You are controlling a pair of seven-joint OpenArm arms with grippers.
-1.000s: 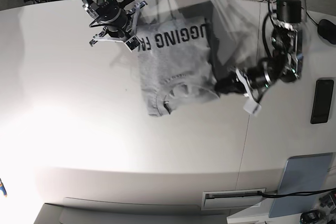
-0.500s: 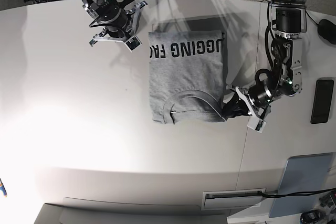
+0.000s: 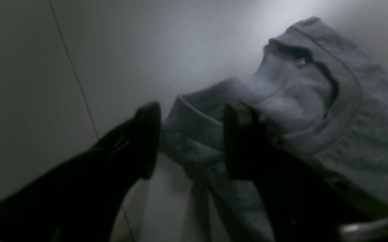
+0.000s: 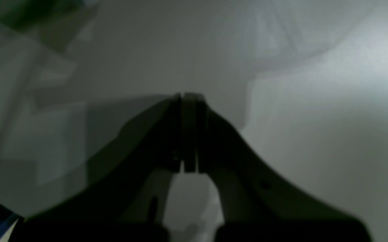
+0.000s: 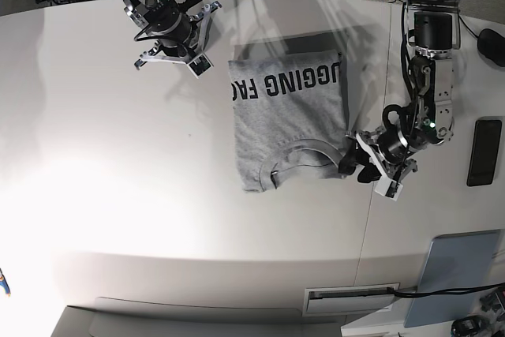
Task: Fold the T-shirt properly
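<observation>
The heather-grey short-sleeved cotton T-shirt (image 5: 288,120) is lying folded into a tall rectangle on the pale, glare-washed table (image 5: 118,219), toward its far half, with black block lettering running across the far end and the ribbed crew neck (image 5: 300,155) curling at the near end. The black-fingered left gripper (image 5: 353,166) is sitting low at the shirt's near corner on the base view's right; in the left wrist view the left gripper (image 3: 190,141) is showing its jaws parted, with a bunched collar edge of the T-shirt (image 3: 314,111) lying in the gap between them, and neither finger is visibly pressing the cloth, so it is reading as released rather than clamped. The right gripper (image 5: 199,41) is hovering above the bare table just beside the lettered far corner, and its wrist view is showing the right gripper (image 4: 184,131) with its fingers pressed together on nothing. The cloth is looking light, limp and soft: it is rumpling at the neck and lifting in small ridges, so it will likely sag and slide on the smooth surface instead of holding a crease by itself. A pinch through all layers at a corner or along a folded edge would seem the safest hold, since catching only the top layer would probably peel the fold open, and the thicker ribbed collar would give firmer purchase than the thin body fabric.
</observation>
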